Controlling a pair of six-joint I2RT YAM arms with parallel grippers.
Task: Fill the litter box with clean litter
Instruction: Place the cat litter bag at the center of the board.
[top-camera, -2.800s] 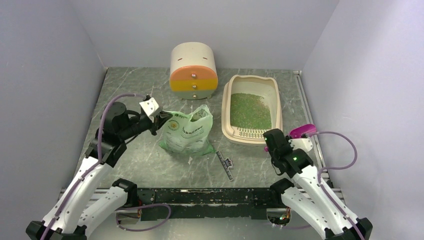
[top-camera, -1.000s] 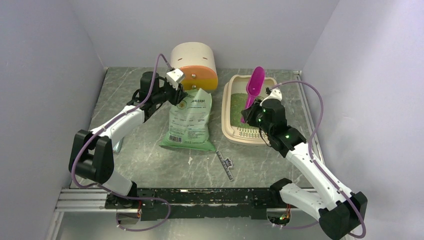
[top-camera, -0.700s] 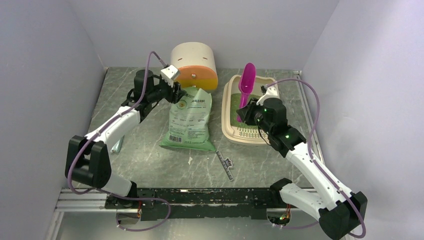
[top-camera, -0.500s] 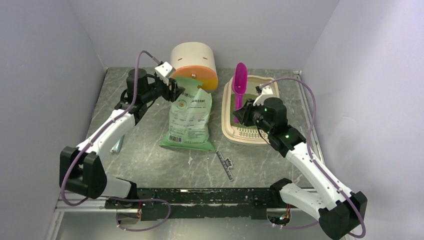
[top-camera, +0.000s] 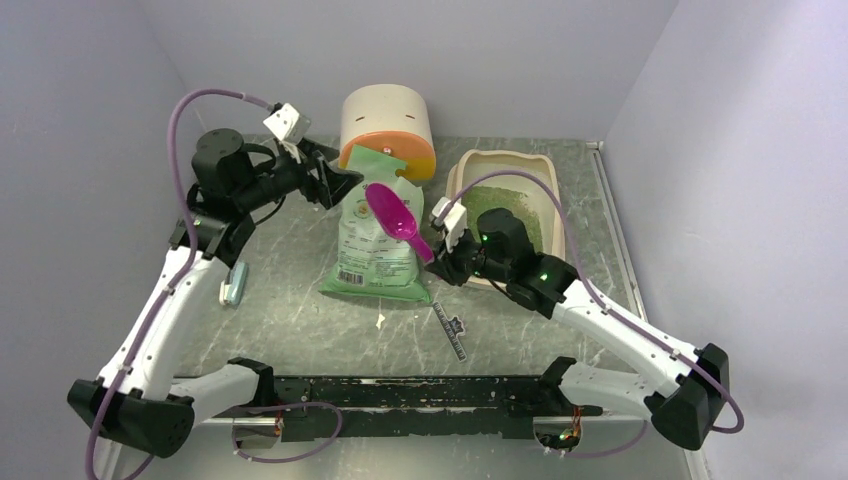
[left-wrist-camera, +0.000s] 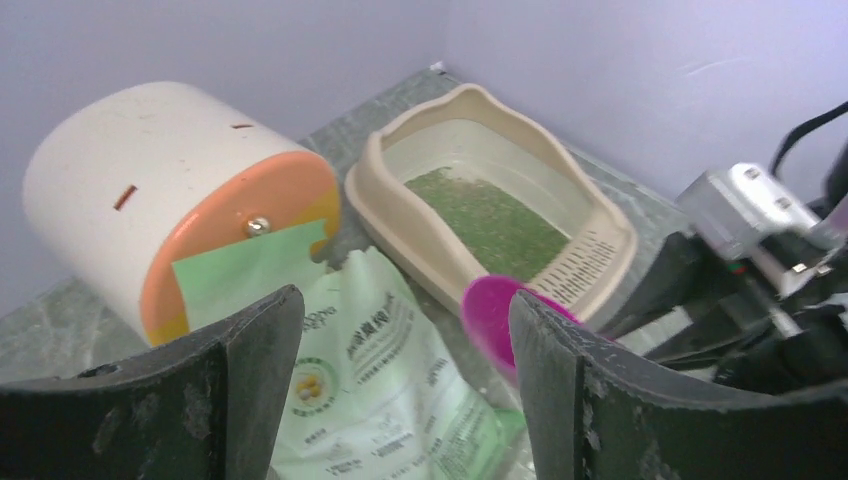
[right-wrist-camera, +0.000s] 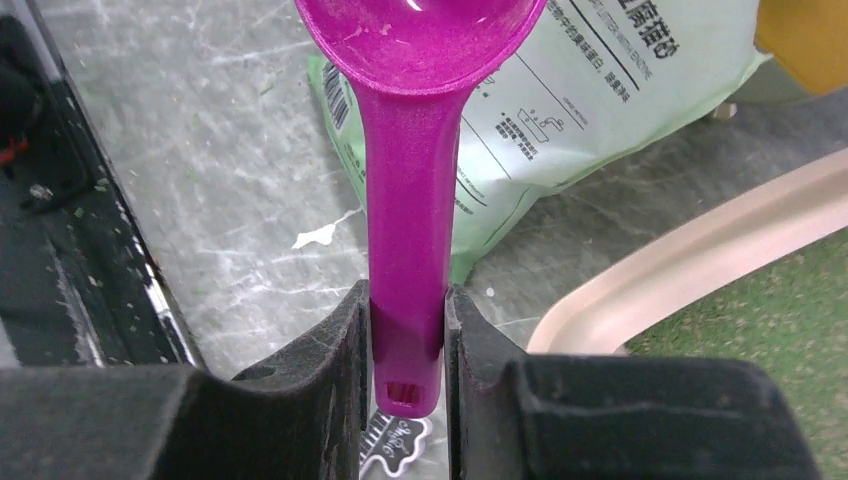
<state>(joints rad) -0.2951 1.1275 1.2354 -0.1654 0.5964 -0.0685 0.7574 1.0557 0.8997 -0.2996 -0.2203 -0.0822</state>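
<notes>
At upper left, the left gripper (top-camera: 338, 185) has drawn back from the top of the green bag (top-camera: 378, 255), and its jaws are now spread wide and empty. The magenta scoop (top-camera: 393, 211), upright above the litter box a moment ago, now leans over the bag, its handle clamped in the right gripper (top-camera: 438, 258). Right of centre, the litter box (top-camera: 500, 157) holds the clean litter (top-camera: 505, 200).

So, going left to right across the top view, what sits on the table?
In order: small grey object → green bag → litter box. The pink scoop and round drawer unit overlap the bag, so they are left out.
</notes>
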